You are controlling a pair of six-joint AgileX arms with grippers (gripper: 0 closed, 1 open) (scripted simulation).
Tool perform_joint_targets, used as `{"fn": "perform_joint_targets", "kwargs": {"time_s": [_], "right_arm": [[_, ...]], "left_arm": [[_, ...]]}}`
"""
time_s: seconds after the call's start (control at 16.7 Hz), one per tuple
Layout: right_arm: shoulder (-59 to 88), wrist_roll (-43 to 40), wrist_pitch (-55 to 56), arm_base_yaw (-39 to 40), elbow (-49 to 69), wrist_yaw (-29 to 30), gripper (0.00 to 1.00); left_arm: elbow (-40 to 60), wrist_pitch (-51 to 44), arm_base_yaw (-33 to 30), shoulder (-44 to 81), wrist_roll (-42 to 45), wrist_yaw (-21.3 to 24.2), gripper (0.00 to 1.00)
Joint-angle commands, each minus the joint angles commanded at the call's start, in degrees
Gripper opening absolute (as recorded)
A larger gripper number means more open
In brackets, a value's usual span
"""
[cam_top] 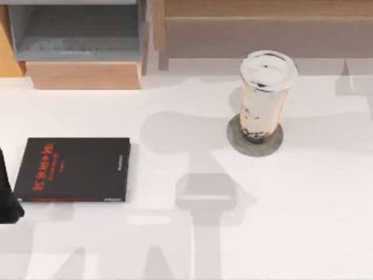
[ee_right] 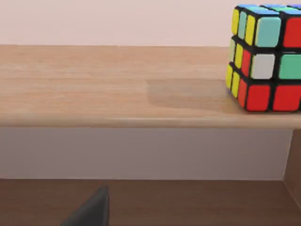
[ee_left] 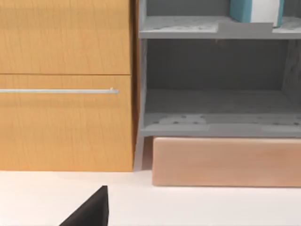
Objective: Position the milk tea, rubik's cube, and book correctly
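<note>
The milk tea [cam_top: 263, 96] stands upright on a flat grey round coaster [cam_top: 254, 136] on the white worktop [cam_top: 303, 210], right of centre and toward the back. The book [cam_top: 74, 169] lies flat on the left part of the worktop, black face with red-orange characters up, well apart from the cup.

The rubik's cube [ee_right: 264, 56] sits on a wooden shelf [ee_right: 117, 89], near the shelf's front edge; the right wrist view shows it with an open space under the shelf board.

At the top view's left edge, just beside the book's near left corner, a dark shape [cam_top: 7, 195] pokes in; it is probably part of the left arm, though too little shows to be sure, and I cannot tell how its pincer stands. The left wrist view faces a wooden cabinet [ee_left: 66, 84] with a thin metal handle [ee_left: 59, 91], next to a grey open compartment [ee_left: 218, 89] above a pale wooden block [ee_left: 225, 162].

The right pincer's opening cannot be told either.
</note>
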Motion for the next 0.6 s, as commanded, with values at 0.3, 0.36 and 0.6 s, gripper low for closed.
{"fn": "perform_joint_targets", "kwargs": {"time_s": [0.3, 0.36, 0.6], "right_arm": [[-27.04, -1.25, -1.61, 4.45, -26.38, 4.14, 1.00], [-32.32, -1.42, -1.90, 5.35, -31.45, 4.96, 1.00], [-51.48, -1.39, -2.61, 8.65, -49.27, 7.92, 1.00]], "left_arm": [[0.00, 0.00, 0.00, 0.00, 0.00, 0.00, 1.00], [0.00, 0.00, 0.00, 0.00, 0.00, 0.00, 1.00], [0.00, 0.00, 0.00, 0.00, 0.00, 0.00, 1.00]]}}
